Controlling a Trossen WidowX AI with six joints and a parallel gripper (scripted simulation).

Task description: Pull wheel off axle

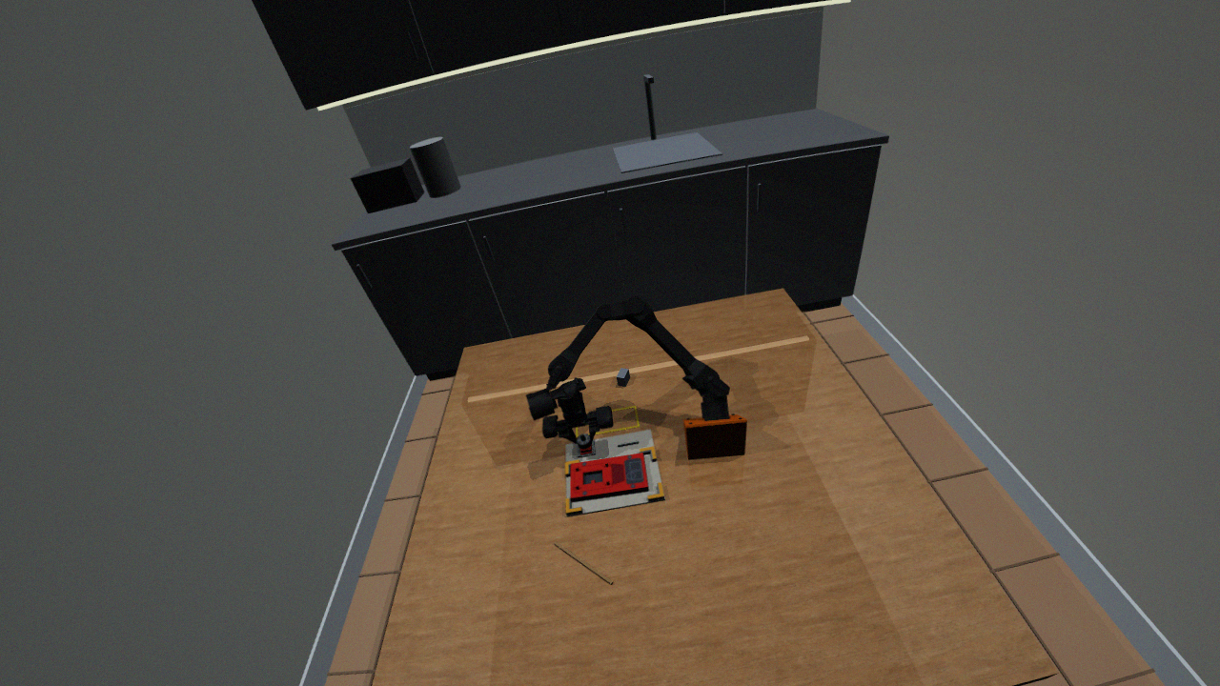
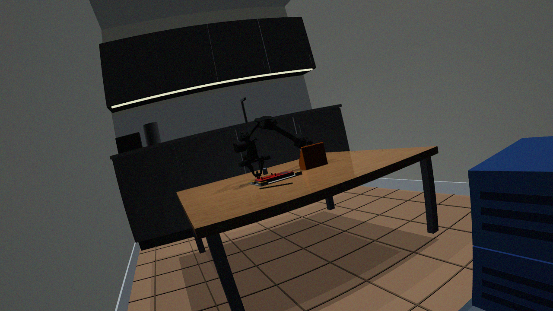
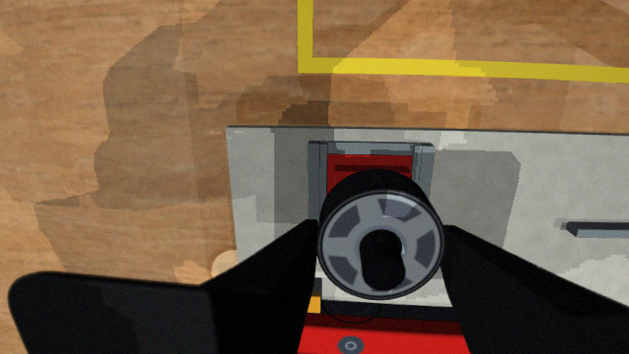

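Clenched on the wheel from three and nine o'clock, pincer black (wheel over the grey board), yellow marked area at twelve on the surface.

Room dim, walls grey. Pale light strip under dark cabinets glows. Glossy brown wooden table shows glare, blocky arm shadows. Edges bend. Focus sharp.

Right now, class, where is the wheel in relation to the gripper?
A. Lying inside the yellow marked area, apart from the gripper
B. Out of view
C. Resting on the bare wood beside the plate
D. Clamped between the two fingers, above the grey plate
D: in the wrist view the gripper has its black fingers pressed on both sides of the wheel, over the grey plate; the yellow marked area lies beyond.
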